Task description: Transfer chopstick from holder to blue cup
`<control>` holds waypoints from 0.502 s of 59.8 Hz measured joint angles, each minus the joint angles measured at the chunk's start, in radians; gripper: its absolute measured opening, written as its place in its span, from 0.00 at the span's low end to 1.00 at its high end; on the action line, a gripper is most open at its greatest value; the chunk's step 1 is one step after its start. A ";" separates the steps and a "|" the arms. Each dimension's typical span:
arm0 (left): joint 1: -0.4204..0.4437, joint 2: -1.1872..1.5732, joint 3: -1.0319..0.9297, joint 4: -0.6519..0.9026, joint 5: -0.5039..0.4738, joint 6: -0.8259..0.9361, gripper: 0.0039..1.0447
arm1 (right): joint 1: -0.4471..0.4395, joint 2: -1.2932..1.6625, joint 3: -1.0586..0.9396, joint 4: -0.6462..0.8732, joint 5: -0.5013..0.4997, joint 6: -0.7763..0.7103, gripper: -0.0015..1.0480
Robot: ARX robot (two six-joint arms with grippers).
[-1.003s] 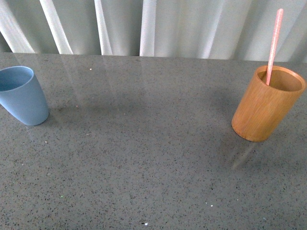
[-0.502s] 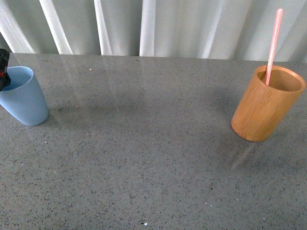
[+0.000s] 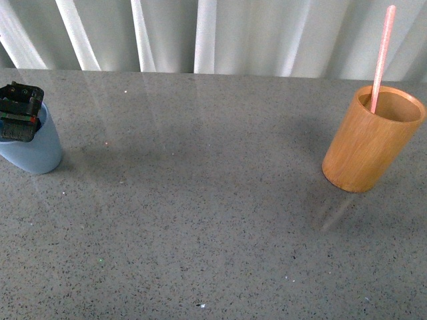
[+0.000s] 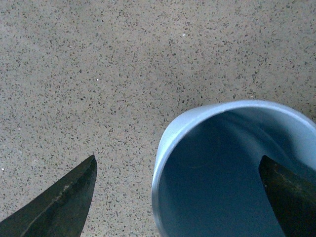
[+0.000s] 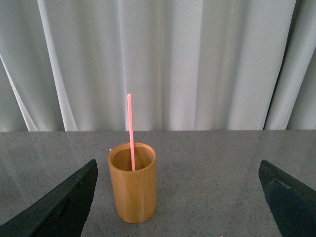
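Observation:
The light blue cup (image 3: 35,152) stands at the table's far left. My left gripper (image 3: 20,112) hovers open right above its rim. In the left wrist view the blue cup (image 4: 170,133) fills the lower right, its near wall lying between the left gripper (image 4: 177,160) fingers: one finger (image 4: 64,202) hangs outside the cup, the other over its mouth. The orange-brown holder (image 3: 370,147) stands at the far right with the pale pink chopstick (image 3: 381,57) upright in it. My right gripper (image 5: 177,165) is open and well short of the holder (image 5: 134,192) and chopstick (image 5: 130,128); it is out of the front view.
A grey speckled tabletop (image 3: 200,200) stretches between the cup and the holder. White pleated curtains (image 3: 213,33) hang behind the table's back edge.
My left gripper has come in from the left edge of the front view and now hangs over the blue cup. The holder and chopstick have not moved.

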 joint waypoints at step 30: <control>-0.001 0.004 -0.001 0.023 -0.007 0.006 0.20 | 0.000 0.000 0.000 0.000 0.000 0.000 0.90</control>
